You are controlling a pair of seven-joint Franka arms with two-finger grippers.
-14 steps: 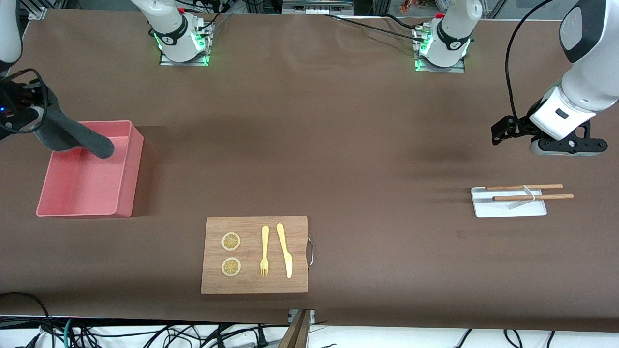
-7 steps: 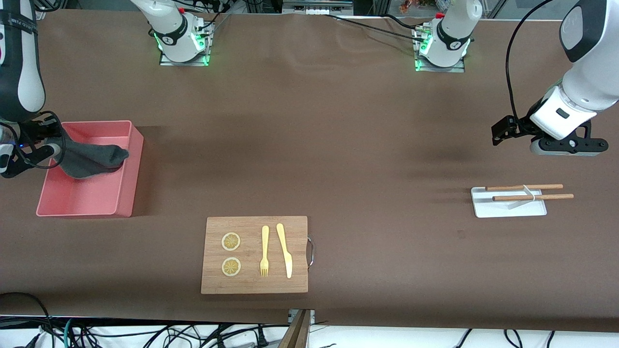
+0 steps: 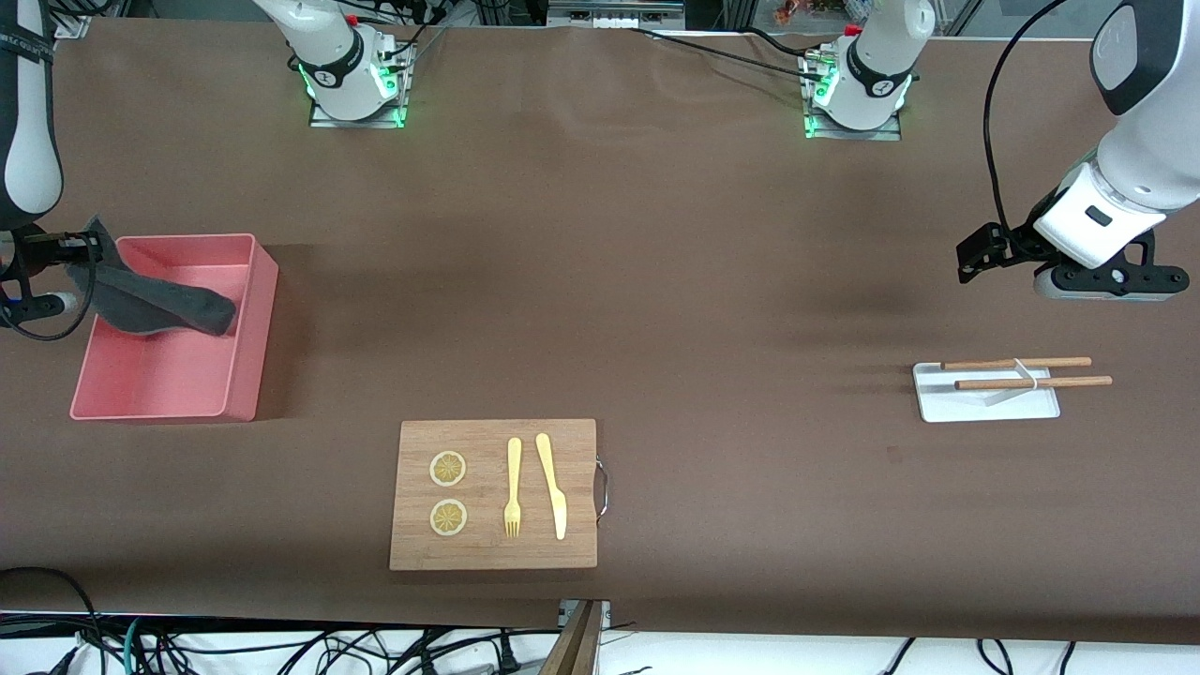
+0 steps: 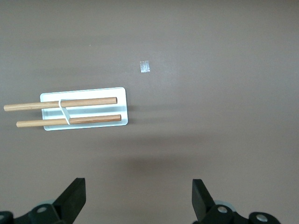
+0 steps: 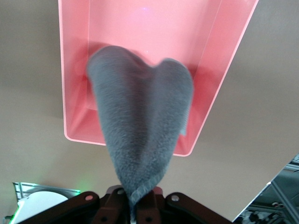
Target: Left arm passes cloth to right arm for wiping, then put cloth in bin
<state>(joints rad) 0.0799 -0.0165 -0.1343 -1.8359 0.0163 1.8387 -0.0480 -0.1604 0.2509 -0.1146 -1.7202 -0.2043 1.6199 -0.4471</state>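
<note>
The dark grey cloth (image 3: 159, 305) hangs over the pink bin (image 3: 239, 380) at the right arm's end of the table. My right gripper (image 3: 80, 272) is shut on one corner of it, beside the bin's outer wall. In the right wrist view the cloth (image 5: 140, 126) drapes from the right gripper (image 5: 138, 205) above the bin (image 5: 74, 70). My left gripper (image 3: 1097, 281) waits in the air at the left arm's end, over bare table. In the left wrist view the left gripper (image 4: 138, 205) is open with nothing between its fingers (image 4: 74, 198).
A white tray (image 3: 984, 401) with two wooden sticks (image 3: 1031, 382) lies below the left gripper, nearer the front camera. A wooden cutting board (image 3: 487, 553) with two lemon slices, a fork (image 3: 513, 487) and a knife (image 3: 553, 483) lies near the table's front edge.
The right gripper swung the cloth over the bin, dipped it lower, then lifted it slightly. The left arm has barely moved.
</note>
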